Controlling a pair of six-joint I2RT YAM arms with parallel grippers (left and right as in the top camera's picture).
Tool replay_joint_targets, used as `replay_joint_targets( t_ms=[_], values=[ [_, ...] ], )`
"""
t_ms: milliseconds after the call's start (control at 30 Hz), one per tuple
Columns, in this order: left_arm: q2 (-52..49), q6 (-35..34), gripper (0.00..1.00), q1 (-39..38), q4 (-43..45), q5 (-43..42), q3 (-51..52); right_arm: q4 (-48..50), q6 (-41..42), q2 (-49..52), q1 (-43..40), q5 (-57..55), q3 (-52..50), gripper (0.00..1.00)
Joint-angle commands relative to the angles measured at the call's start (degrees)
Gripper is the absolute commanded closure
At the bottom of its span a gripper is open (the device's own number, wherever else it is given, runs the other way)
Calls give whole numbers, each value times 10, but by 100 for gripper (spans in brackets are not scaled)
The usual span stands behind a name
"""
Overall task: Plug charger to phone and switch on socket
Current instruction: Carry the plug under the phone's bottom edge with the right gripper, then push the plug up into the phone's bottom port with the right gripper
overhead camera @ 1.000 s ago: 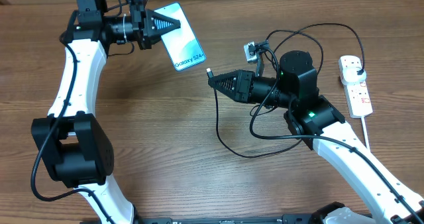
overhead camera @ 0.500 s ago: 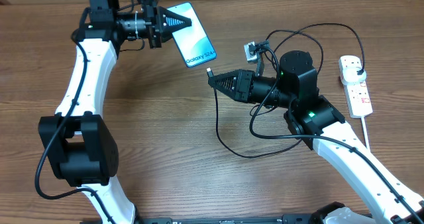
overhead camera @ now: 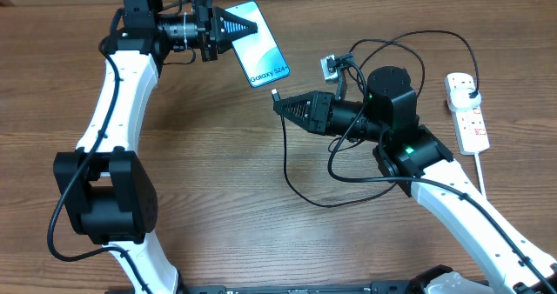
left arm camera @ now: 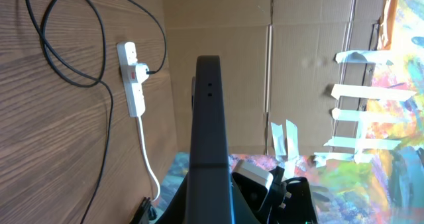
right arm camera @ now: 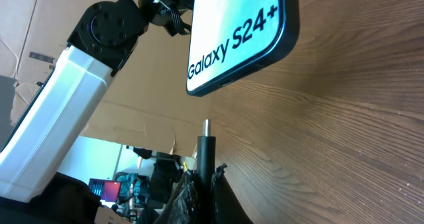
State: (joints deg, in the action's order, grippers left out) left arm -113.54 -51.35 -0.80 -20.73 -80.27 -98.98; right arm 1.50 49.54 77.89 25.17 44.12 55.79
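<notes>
Holding the slim black-edged smartphone with a light-blue screen (overhead camera: 261, 50) by 1 long side, the left gripper (overhead camera: 237, 27) is clamped on it. Phone is off the brown wooden table (overhead camera: 218, 198), tilted, with the "Galaxy S24+" end facing the right gripper (overhead camera: 280, 104). Right gripper is closed on the long thin black charger cable (overhead camera: 287, 168) just behind its small connector tip (overhead camera: 275, 94). In the right wrist view the tip (right arm camera: 206, 126) points up at the phone's (right arm camera: 238, 32) lower edge, near it but apart, not inserted. Cable loops across the table behind the right arm. The white oblong power strip with red switches (overhead camera: 467, 111) lies at the far right, well apart from both grippers, with a white plug (overhead camera: 468, 86) in it.
</notes>
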Motion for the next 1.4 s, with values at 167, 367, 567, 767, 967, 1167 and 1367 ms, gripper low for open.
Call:
replay_joint_targets(
  t_ms=[167,367,567,767,967,1167,1367],
  values=[
    [0,-9,96,-9,8,-59,-2,6,2,-1,3,-4,-3,96],
    [0,-9,96,-12,18,-66,-2,6,2,-1,3,-3,-3,96],
    [0,-8,96,-15,20,-66,-2,7,2,-1,3,-1,-3,96],
    [0,-1,96,-15,20,-66,-2,18,2,-1,3,1,-3,96],
    [0,-1,96,-15,20,-69,-2,21,2,-1,3,1,-3,96],
    [0,-1,96,-15,20,-80,-2,21,2,-1,3,1,-3,96],
    [0,2,96,-16,20,-92,-2,26,2,-1,3,0,-3,96]
  ],
)
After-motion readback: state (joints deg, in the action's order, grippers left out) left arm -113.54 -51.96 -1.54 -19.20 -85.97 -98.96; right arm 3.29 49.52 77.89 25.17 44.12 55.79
